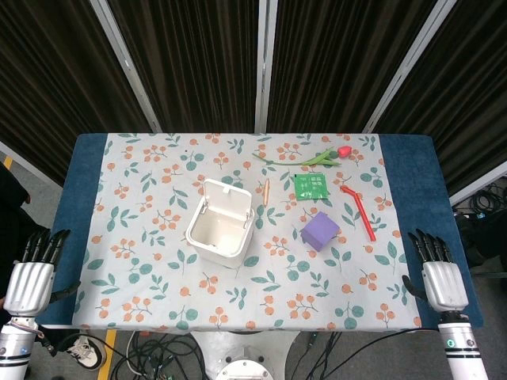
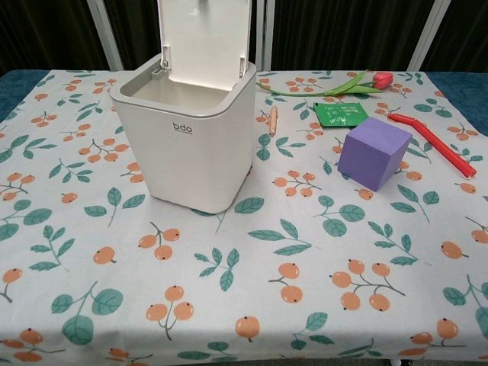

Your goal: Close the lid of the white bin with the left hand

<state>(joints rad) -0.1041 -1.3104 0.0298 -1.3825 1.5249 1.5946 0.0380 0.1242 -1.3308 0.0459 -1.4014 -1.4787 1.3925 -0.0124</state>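
The white bin [image 1: 221, 229] stands near the middle of the table, its lid [image 1: 228, 198] swung up and open at the far side. In the chest view the bin [image 2: 191, 145] fills the upper left, and its lid [image 2: 204, 38] stands upright behind the opening. My left hand [image 1: 32, 273] hangs off the table's left edge, fingers extended and apart, holding nothing. My right hand [image 1: 438, 273] is beyond the right edge in the same pose, also empty. Neither hand shows in the chest view.
Right of the bin lie a purple cube [image 1: 320, 231], a green packet [image 1: 310, 186], a red straw-like stick [image 1: 359, 210], a tulip [image 1: 317, 158] and a thin wooden stick [image 1: 267, 190]. A floral cloth [image 1: 158, 269] covers the table.
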